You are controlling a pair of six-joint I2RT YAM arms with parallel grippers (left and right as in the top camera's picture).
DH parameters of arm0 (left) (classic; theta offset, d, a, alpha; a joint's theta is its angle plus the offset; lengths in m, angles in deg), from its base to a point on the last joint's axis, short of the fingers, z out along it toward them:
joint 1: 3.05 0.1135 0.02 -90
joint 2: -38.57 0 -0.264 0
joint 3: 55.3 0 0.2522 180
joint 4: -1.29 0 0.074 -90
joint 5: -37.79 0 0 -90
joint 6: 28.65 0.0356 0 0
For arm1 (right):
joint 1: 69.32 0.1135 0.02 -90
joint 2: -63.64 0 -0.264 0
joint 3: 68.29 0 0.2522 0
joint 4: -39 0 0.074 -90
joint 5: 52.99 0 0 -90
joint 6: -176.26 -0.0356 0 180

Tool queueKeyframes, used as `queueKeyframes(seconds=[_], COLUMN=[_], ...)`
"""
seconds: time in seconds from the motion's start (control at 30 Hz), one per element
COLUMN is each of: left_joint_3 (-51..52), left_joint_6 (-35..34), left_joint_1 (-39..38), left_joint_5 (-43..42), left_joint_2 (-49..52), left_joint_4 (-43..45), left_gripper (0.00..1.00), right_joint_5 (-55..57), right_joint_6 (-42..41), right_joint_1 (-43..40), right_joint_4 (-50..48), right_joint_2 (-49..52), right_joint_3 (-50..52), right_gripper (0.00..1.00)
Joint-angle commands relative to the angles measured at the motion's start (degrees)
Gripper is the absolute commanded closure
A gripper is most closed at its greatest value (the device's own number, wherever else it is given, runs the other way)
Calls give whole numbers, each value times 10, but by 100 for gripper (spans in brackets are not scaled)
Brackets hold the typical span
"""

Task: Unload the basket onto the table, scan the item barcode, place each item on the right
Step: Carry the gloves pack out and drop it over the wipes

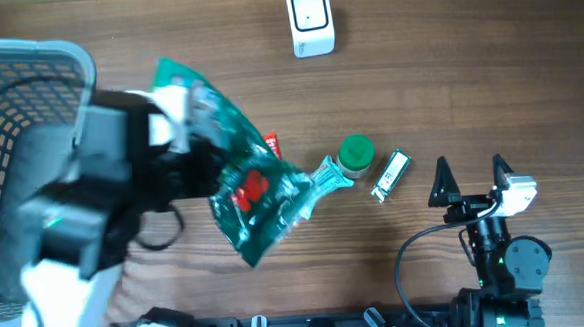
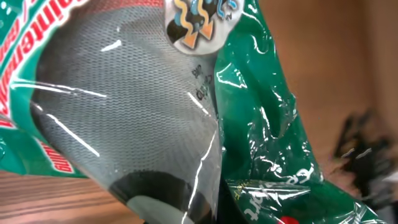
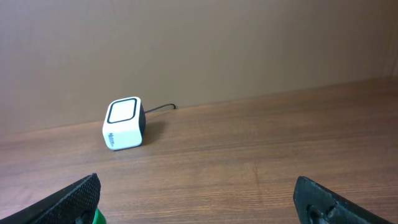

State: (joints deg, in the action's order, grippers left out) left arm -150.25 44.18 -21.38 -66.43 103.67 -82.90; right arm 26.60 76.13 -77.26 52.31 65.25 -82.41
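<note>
Bag (image 1: 248, 191), green crinkled plastic with red print and a clear window showing grey mesh (image 2: 124, 106); lies over the left-centre of the tabletop (image 1: 467, 64), slanted from far left to near right. Held at its left end by the left gripper (image 1: 184, 149), whose jaws are clamped together on the plastic.

Scanner (image 1: 311, 20), small white cube with a dark-framed face and a cable, stands near the far edge of the tabletop, well apart from the bag.

Jar with green lid (image 1: 355, 154), just beside the bag's right end.

Small packet (image 1: 391, 175), right of the jar.

Right gripper (image 1: 470, 169), near the front right corner, fingers spread wide, holding nothing.

Grey basket (image 1: 66, 50), at the left edge.
</note>
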Motion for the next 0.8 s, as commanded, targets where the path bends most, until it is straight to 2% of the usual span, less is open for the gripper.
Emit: queueKeyframes(seconds=[0.0, 0.07, 0.23, 0.37, 0.4, 0.47, 0.5, 0.53, 0.77], left_joint_3=[86, 143, 215, 224, 224, 224, 224, 224, 164], left_joint_6=[47, 35, 35, 35, 35, 35, 34, 34, 32], left_joint_1=[-73, -100, -127, -133, -133, -133, -133, -133, -133], left_joint_5=[77, 77, 77, 77, 77, 83, 91, 99, 255], left_joint_2=[35, 65, 140, 215, 230, 258, 270, 276, 217], left_joint_4=[64, 133, 236, 274, 277, 285, 292, 297, 295], left_gripper=[96, 96, 96, 94, 88, 57, 11, 0, 0], right_joint_5=[3, 3, 3, 3, 3, 3, 3, 3, 3], right_joint_6=[10, 10, 10, 10, 10, 10, 10, 10, 10], right_joint_1=[2, 2, 2, 2, 2, 2, 2, 2, 2], right_joint_4=[-3, -3, -3, -3, -3, -3, -3, -3, -3], right_joint_2=[-2, -2, -2, -2, -2, -2, -2, -2, -2], right_joint_3=[1, 1, 1, 1, 1, 1, 1, 1, 1], right_gripper=[0, 0, 0, 0, 0, 0, 0, 0, 0])
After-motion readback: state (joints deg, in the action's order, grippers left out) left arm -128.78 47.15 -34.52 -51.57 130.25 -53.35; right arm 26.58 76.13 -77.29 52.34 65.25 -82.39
